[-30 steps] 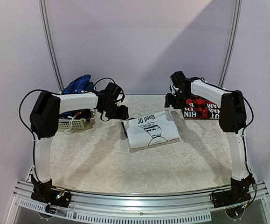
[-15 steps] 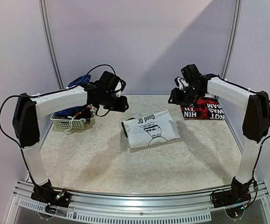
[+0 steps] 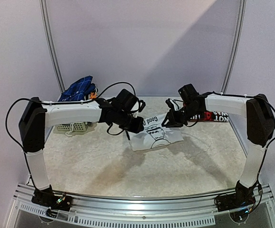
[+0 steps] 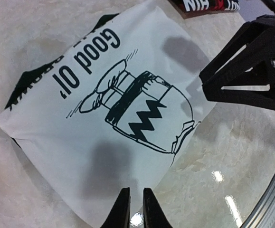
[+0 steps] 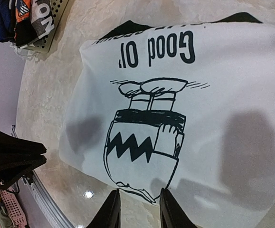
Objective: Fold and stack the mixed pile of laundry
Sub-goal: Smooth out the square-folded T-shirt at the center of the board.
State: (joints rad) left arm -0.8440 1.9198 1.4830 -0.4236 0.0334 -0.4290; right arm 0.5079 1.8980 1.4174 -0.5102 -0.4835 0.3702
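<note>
Marbled cream counter (image 3: pixel 104 171) lies bare along its near half, between the two arm bases. Past that, at mid-counter, the white T-shirt (image 4: pixel 104 142) lies flat, folded to a rough rectangle, print side up (the words "Good Ol'" over a line drawing with a zigzag band), with dark green cloth peeking out at its far corners. Both arms reach in over it from either side. The left claw (image 4: pixel 136 192) hangs above the shirt's edge with its fingers almost pressed together, only a thin slit between them and nothing in it. The right claw (image 5: pixel 138 194) hangs over the opposite edge, its fingers spread a little wider, pinching nothing; whether either touches the cloth I cannot tell. Farther back on the right, behind the right arm, the red-and-black plaid shirt (image 3: pixel 218 115) lies folded, white lettering up. At far left stands a white lattice basket (image 3: pixel 75 127) with the blue checked cloth (image 3: pixel 79 87) heaped on top.
</note>
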